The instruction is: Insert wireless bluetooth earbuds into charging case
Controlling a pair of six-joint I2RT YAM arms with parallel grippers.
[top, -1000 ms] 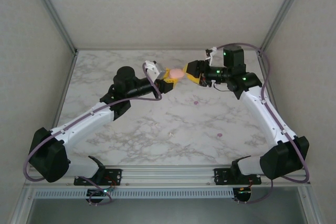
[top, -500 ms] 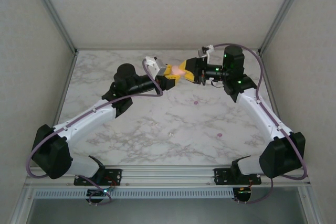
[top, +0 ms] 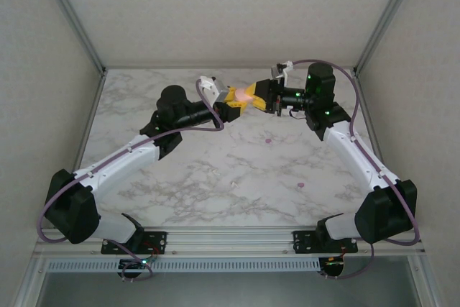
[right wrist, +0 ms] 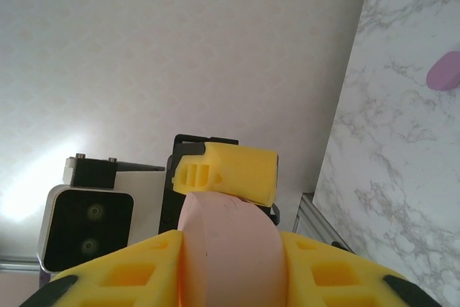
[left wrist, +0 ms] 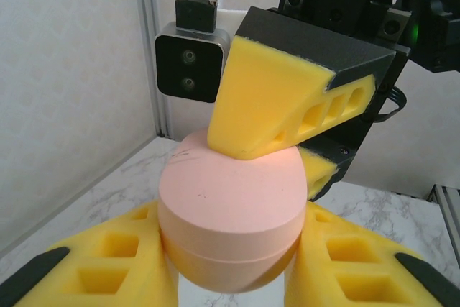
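Charging case: the peach-pink charging case is held off the marble table at far centre. Its lid is down, and the seam shows closed in the left wrist view.
Left gripper: the left gripper is clamped on the left half of the case, one yellow finger on each flank.
Right gripper: the right gripper is clenched on the same case from the right. In the left wrist view its upper finger presses on the lid top and the other lies against the far right flank.
Key relation: the grippers meet nose to nose with the case between them. The seam stands roughly upright, left hold on one side and right hold on the other, so the lid would probably part sideways.
Earbuds: all lie on the table, nearer than the case. A purple earbud lies just right of centre, a second purple earbud near right, and a pale earbud near centre.
Nearer arm: the right arm for both purple ones; the pale one lies between the arms.
In the way: nothing on the marble, but both grippers are occupied, so one must let go before picking.
Risk: the smooth, rounded case may slip as the lid is pried.
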